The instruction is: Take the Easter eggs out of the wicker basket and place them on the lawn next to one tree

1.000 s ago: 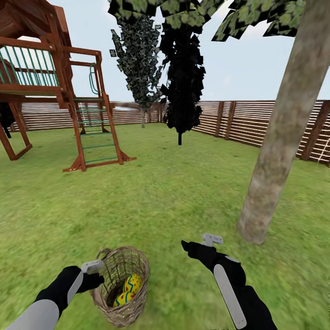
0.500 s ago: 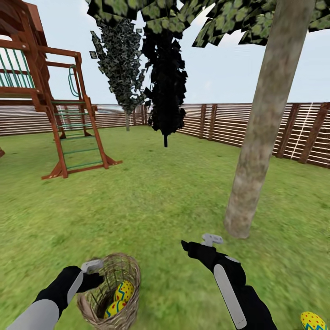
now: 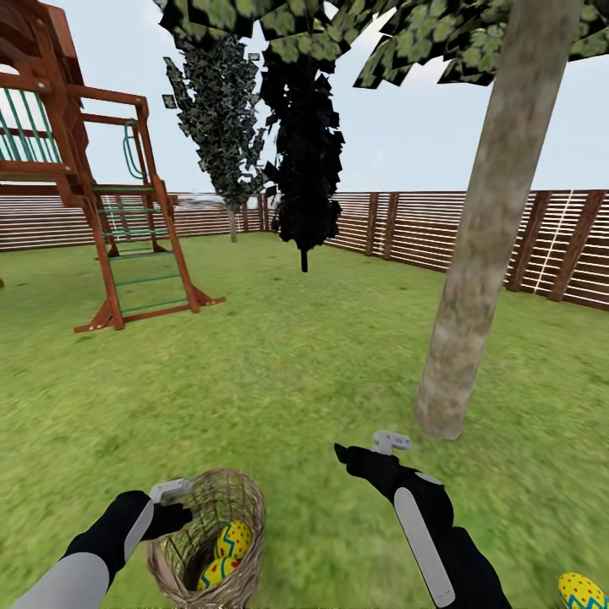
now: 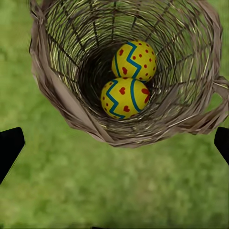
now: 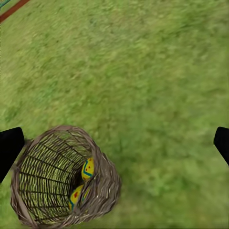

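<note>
Yellow eggs (image 4: 126,78), blue zigzags, red hearts, in wicker basket (image 4: 57,95)

The wicker basket (image 5: 62,181) stands on the mottled green lawn (image 5: 143,71), its open mouth showing two Easter eggs (image 5: 82,183) inside, one (image 5: 88,168) against the other (image 5: 76,195). The right gripper (image 5: 114,143) has its dark fingertips (image 5: 9,145) spread wide apart, empty, over bare grass beside the basket.
</note>
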